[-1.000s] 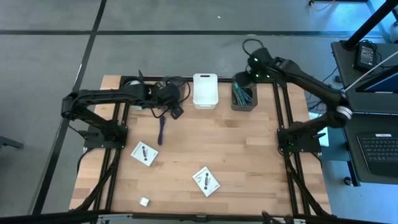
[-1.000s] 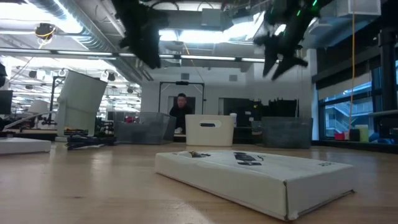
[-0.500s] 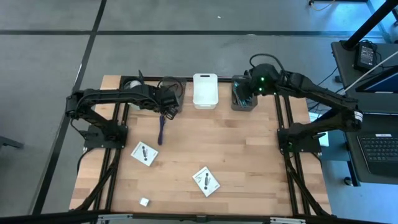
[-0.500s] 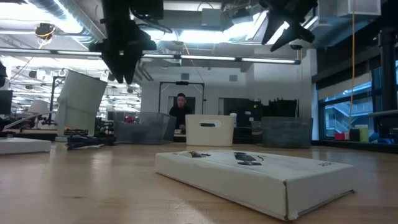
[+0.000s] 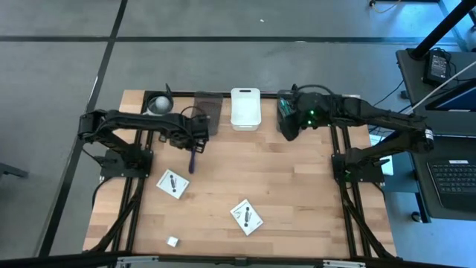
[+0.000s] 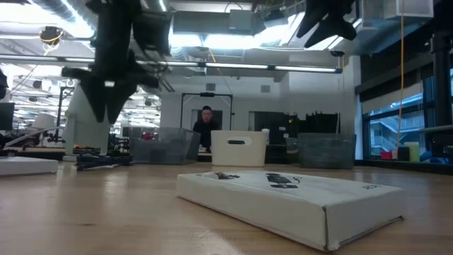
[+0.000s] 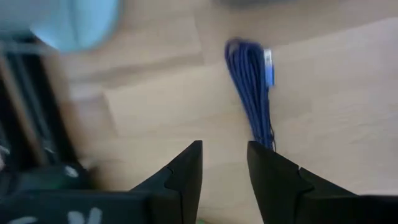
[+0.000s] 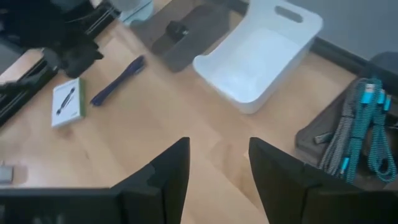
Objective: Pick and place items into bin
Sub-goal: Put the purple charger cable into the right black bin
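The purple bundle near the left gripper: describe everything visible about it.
The purple bundle looks like a coiled cable or a set of ties gathered into a long, narrow hank, with a small pale tag or clip near one end. It lies flat on the wooden table, in front of the dark grey tray. The left gripper hovers open over one end of it, not visibly gripping it.
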Robot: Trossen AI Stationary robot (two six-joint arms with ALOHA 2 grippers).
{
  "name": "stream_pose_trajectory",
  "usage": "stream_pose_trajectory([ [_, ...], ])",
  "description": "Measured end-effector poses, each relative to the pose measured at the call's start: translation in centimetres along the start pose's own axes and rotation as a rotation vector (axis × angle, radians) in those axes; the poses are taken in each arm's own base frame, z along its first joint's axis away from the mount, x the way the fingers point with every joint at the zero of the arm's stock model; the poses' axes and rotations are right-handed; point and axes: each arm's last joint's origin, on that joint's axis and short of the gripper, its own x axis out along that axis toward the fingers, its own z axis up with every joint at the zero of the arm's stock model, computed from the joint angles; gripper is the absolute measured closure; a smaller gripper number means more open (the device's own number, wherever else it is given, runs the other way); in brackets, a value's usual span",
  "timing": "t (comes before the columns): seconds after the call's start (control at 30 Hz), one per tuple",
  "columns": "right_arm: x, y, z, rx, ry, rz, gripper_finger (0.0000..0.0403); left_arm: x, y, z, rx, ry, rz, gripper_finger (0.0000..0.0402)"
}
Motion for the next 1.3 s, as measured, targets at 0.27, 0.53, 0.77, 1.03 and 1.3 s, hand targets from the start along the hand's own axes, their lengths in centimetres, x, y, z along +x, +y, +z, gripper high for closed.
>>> stream_pose_trajectory([
  [0.27,-0.2,0.9,-0.6,-0.077,0.012,0.031,0.0234,3.1,-0.9,-1.1,-0.047,-0.004,-0.151,0.0305],
  [0.53,-0.2,0.9,-0.6,-0.13,0.01,0.034,0.0234,6.4,-0.8,-2.0,-0.125,0.018,-0.093,0.0329],
  [0.77,-0.2,0.9,-0.6,-0.155,0.007,0.036,0.0234,8.1,-1.6,-2.1,-0.095,0.027,-0.056,0.0336],
  [1.03,-0.2,0.9,-0.6,-0.163,0.006,0.036,0.0234,6.0,-1.2,-1.5,-0.119,0.043,0.005,0.0337],
  [1.3,-0.2,1.0,-0.6,-0.177,0.004,0.038,0.0234,3.5,-1.9,-0.6,-0.148,-0.048,-0.122,0.0337],
])
